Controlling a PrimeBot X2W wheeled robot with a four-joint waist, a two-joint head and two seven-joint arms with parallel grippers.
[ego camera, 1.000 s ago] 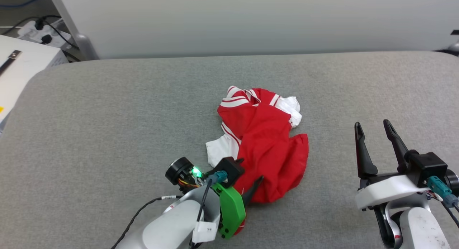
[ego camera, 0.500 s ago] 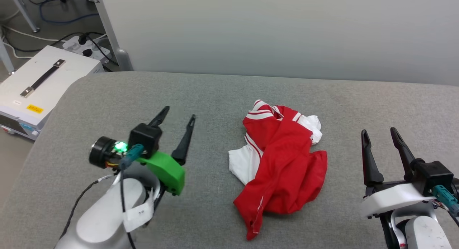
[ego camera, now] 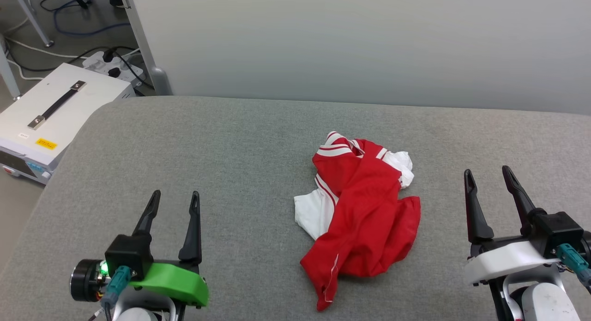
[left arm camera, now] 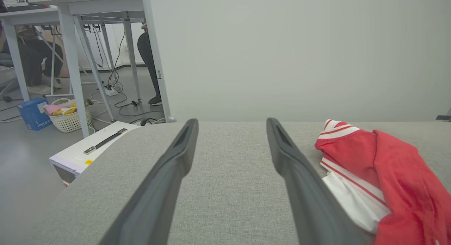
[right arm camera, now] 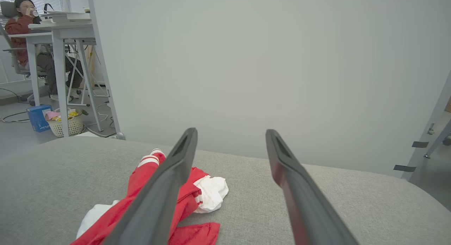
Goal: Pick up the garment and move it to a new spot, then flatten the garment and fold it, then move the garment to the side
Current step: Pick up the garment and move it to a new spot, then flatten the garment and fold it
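So the garment [ego camera: 358, 219] is lying in a crumpled heap on the grey padded table [ego camera: 208, 141], a bit right of the middle, and nothing's touching it. It's mostly red, with a white sleeve poking out on its left side and another white bit at the far right. The red-and-white striped trim is bunched up at the far end, and a narrow red tail trails toward the near edge. Can't read any lettering the way it's scrunched.

The left gripper [ego camera: 176, 192] sits at the near left, well apart from the garment, fingers pointing toward the far side. Its jaws are spread wide, with just bare grey cloth between them. The right gripper [ego camera: 487, 170] is at the near right, nearer the garment but clear of it, jaws spread just as wide and holding nothing.

A pale panel [ego camera: 346, 44] runs along the table's far edge. Off the far left corner there's a white box [ego camera: 55, 113] with a dark handle, and a power strip [ego camera: 113, 62] with cables beyond it. Further left, a white basket [left arm camera: 68, 120] and a blue box [left arm camera: 33, 114] sit on the floor by some desks, and a person [right arm camera: 21, 23] sits at one.
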